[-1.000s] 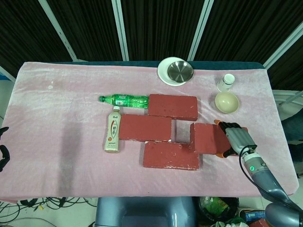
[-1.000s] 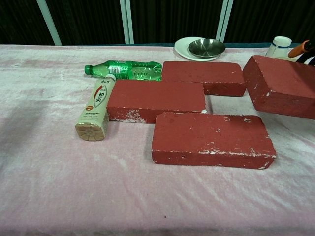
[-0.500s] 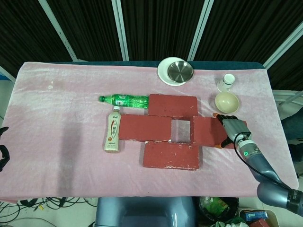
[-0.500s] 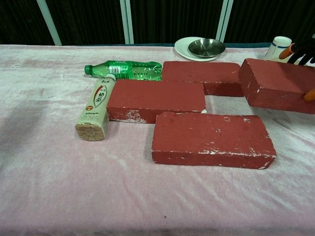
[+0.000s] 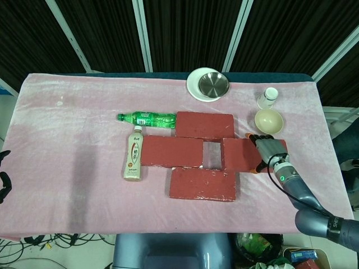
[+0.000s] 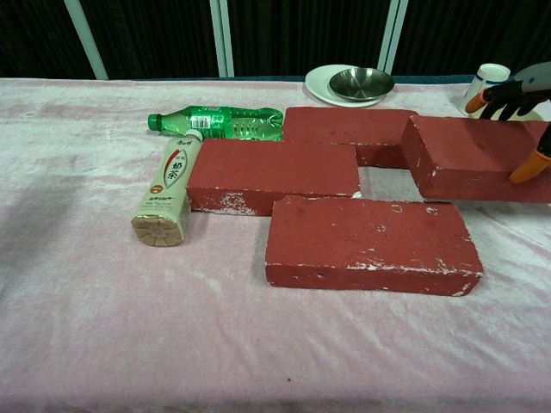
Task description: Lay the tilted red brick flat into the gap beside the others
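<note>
My right hand [image 5: 268, 150] grips the right end of the red brick [image 5: 241, 154], fingers over its top; the chest view shows the hand [image 6: 519, 93] at the right edge. The brick [image 6: 473, 159] looks nearly level, just right of a small gap [image 5: 212, 155]. Three other red bricks lie flat: a back one [image 5: 205, 125], a middle one [image 5: 171, 151] left of the gap, and a front one [image 5: 203, 184]. Only a dark sliver of my left hand [image 5: 3, 182] shows at the far left edge.
A green bottle [image 5: 147, 119] and a tea bottle [image 5: 133, 161] lie left of the bricks. A plate with a steel bowl [image 5: 208, 84] stands at the back. A beige bowl [image 5: 268, 121] and a white cup [image 5: 269, 97] sit just behind my right hand.
My right hand has carried the brick leftward and lowered it; its tilt has flattened and the gap to the middle brick has narrowed. The other bricks have not moved.
</note>
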You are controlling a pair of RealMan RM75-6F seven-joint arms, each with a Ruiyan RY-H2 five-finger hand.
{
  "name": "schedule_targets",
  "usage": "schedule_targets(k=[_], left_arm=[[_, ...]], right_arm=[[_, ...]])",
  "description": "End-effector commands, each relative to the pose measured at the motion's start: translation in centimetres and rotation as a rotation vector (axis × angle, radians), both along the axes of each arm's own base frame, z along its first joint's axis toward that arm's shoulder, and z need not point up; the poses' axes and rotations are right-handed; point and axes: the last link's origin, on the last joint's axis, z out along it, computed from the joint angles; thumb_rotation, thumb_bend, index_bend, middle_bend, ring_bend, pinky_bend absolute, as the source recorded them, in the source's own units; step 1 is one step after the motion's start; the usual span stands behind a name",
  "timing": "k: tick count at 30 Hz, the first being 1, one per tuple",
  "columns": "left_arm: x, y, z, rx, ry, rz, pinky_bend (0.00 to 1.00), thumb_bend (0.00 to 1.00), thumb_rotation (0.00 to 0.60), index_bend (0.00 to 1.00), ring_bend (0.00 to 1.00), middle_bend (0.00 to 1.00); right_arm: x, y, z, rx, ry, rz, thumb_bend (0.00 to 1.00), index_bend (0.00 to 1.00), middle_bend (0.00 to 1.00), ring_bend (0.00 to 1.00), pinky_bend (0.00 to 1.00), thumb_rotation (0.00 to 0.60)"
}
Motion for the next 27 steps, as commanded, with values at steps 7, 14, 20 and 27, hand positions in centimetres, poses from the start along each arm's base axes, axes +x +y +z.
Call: schedule_targets(k=[7,14,20,27], left_arm=[[0.0,0.0,0.0,0.002,-0.001,0.002,0.00,0.74,0.600,0.21,0.00,0.05],[0.0,0.0,0.0,0.001,-0.002,0.003,0.00,0.74,0.600,0.21,0.00,0.05],[0.0,0.1,0.0,0.000,-0.005,0.004,0.00,0.74,0.600,0.21,0.00,0.05],[0.0,0.1,0.1,0.001,-0.008,0.005,0.00,0.74,0.600,0.21,0.00,0.05]], right_arm=[[0.5,-0.8,-0.9,0.004,0.014,0.011,0.00,0.12,0.25,0.15,0.09,0.600],[1.2,-1.4,-1.3,-0.003,0.003,0.002,0.00,0.12,0.25,0.15,0.09,0.600],[1.8,-1.7,-1.9,0.003,-0.005,0.001,0.00,0.12,0.25,0.15,0.09,0.600],[2.4,-2.0,-2.9,0.012,-0.008,0.004,0.00,0.12,0.25,0.15,0.09,0.600]])
